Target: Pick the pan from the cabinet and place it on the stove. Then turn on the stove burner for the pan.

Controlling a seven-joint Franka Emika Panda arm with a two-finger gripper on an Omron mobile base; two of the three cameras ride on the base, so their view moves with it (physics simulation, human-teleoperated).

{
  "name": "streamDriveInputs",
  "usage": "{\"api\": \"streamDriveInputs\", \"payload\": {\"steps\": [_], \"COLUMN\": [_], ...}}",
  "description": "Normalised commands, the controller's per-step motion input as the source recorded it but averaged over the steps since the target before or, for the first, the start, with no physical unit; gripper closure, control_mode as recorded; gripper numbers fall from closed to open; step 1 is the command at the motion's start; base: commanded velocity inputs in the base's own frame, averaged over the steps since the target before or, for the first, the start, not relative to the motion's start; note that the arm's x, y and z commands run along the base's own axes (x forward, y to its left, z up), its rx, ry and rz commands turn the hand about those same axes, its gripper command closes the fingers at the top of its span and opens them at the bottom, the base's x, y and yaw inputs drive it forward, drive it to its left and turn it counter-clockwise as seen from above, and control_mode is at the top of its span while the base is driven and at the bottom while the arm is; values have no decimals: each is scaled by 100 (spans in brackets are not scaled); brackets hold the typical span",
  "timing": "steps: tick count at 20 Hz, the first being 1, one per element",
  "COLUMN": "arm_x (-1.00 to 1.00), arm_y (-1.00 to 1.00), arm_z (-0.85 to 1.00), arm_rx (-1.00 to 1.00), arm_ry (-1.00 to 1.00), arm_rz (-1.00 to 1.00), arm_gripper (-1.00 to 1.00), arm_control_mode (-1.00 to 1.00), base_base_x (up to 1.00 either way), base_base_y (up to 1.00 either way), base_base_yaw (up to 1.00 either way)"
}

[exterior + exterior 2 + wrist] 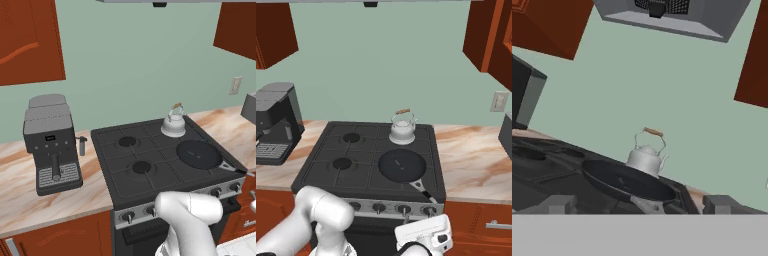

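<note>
While pan point(401, 166) sits on stove point(336, 150), kettle point(402, 127) just behind, tool grip unclear.

white kettle point(173, 125), grey coffee machine point(51, 144), perhaps a wall outlet point(235, 85)

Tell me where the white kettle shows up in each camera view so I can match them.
Left base view: kettle upper right of centre, on the stove's back right burner.
Right base view: just right of centre, same burner.
Hand view: centre, behind the pan.
Shared landmark: the pan, right in front of the kettle in all three.
</note>
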Motion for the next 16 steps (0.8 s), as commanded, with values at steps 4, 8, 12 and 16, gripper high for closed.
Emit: {"api": "streamDriveInputs", "payload": {"steps": [4,8,12,16], "arm_x": [7,8,18,23], "arm_y": [0,-2,-5,-22], "arm_z": [-19,-23,-31,-36], "arm_rx": [1,1,0,0], "arm_ry": [0,0,0,0], "arm_rz": [-10,-6,-3,-2], "arm_gripper": [-100,-100,-100,-100], "arm_control_mode": [-100,-100,-100,-100], "base_base_x": [0,0,0,0], "base_base_y": [0,0,0,0], "base_base_yaw": [0,0,0,0]}}
